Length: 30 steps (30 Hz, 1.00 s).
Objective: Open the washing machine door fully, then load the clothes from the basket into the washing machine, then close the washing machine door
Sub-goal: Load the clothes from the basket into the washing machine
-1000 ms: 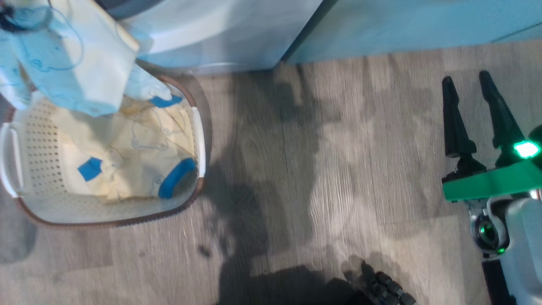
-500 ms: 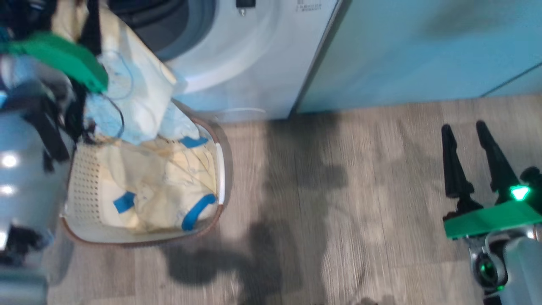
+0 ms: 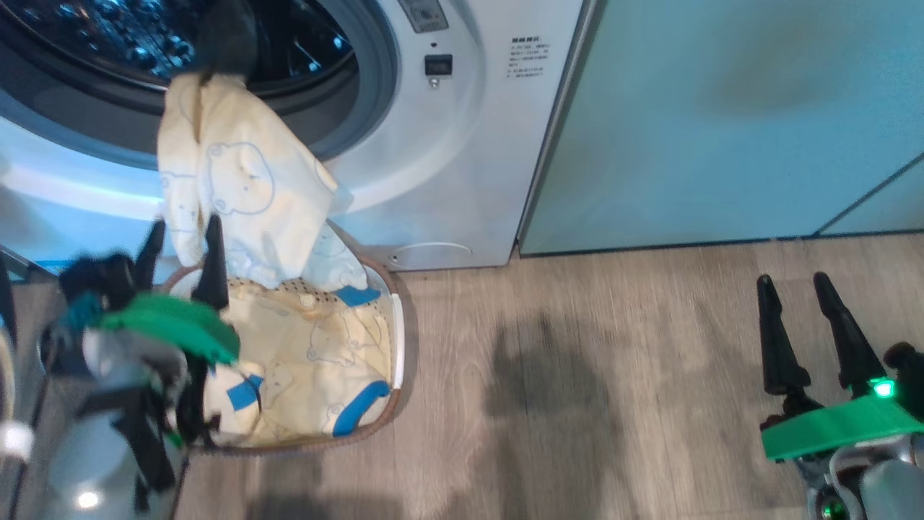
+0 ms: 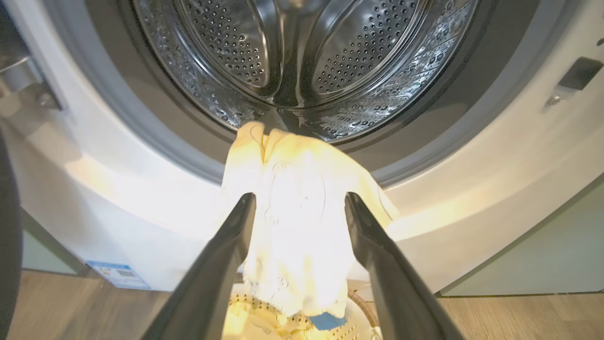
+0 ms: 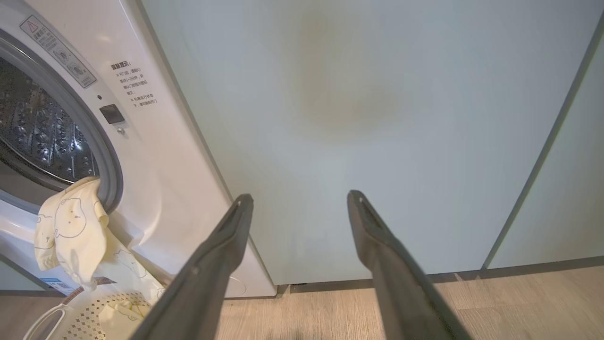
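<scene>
So the one that matters right now is the hanging garment (image 3: 238, 188): its top end is tucked over the grey seal (image 3: 375, 72) at the bottom edge of the washing machine (image 3: 462, 159) opening, and the rest droops down the white front until the tail lands in the basket (image 3: 399, 339). My read is that it's only half loaded. It's caught on the lip by its own weight and nothing is gripping it. The other clothes (image 3: 325, 361) are piled in the basket, which sits on the floor (image 3: 577, 361) right up against the washer's front, below the opening. That makes sense, short lift from one to the other.

The steel drum (image 4: 330, 56) looks bare from the left wrist cam, and the mouth is wide open to it.

The left gripper (image 3: 185, 225) is over the basket's near-left corner, fingers pointing up toward the opening and spread wide. On the wrist cam the cloth sits framed between the two fingers, but I can't see either one pressing on it. The arm comes in low from the left, lined up with the cloth.

The right gripper (image 3: 792, 280) is parked well off to the right above bare floor, also spread wide and holding nothing. It's aimed at the teal cabinet (image 3: 722, 108) next to the washer, out of the way

I'd guess the next job is shoving that cloth past the seal before it slides back down
</scene>
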### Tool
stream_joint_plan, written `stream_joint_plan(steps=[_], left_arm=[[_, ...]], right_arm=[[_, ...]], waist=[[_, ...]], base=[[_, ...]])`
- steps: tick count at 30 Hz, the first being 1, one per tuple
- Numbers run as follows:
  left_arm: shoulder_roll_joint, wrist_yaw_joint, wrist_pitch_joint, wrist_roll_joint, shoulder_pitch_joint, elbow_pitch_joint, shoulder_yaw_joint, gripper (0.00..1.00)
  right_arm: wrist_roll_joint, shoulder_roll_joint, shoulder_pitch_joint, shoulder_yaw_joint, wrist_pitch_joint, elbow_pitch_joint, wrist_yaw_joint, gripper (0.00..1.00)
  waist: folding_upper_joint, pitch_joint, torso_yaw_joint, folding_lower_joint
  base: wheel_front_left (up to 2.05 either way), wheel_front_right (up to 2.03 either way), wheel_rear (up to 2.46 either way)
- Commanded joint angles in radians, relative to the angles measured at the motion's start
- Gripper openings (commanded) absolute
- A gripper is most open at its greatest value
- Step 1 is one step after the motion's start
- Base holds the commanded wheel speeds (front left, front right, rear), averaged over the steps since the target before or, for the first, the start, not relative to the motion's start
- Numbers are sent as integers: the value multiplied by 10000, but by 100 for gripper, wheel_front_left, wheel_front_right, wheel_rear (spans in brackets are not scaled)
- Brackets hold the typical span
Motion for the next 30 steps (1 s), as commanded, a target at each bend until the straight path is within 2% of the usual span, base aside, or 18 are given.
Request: stream_joint_plan(steps=[1,9,18,23,30], left_arm=[[216,100,-53,117,-29,-482,543,100],[-650,21,-53,842,1906,-1569,1298,100],[-1375,-300,-53,1397,2722,-1843,1986,100],[-1524,-533,-53,1621,2481,-1348,2007,100],[-1519,-735,-53,1888,1129,480,1560,100]], right_arm=[[-92,-164,39,95,-67,-279,17,100],[-56,-187,326,36,-67,-270,17,100],[-23,-176,399,-52,-67,-341,17,100],[-14,-145,298,-10,-67,-365,17,100],[15,-154,-9,143,-67,-379,17,100]], waist=[[-1,-154,82,1],[-1,-488,176,1],[-1,-423,247,1],[-1,-202,253,1],[-1,306,102,1]], base=[[0,0,0],[0,0,0],[0,0,0],[0,0,0],[0,0,0]])
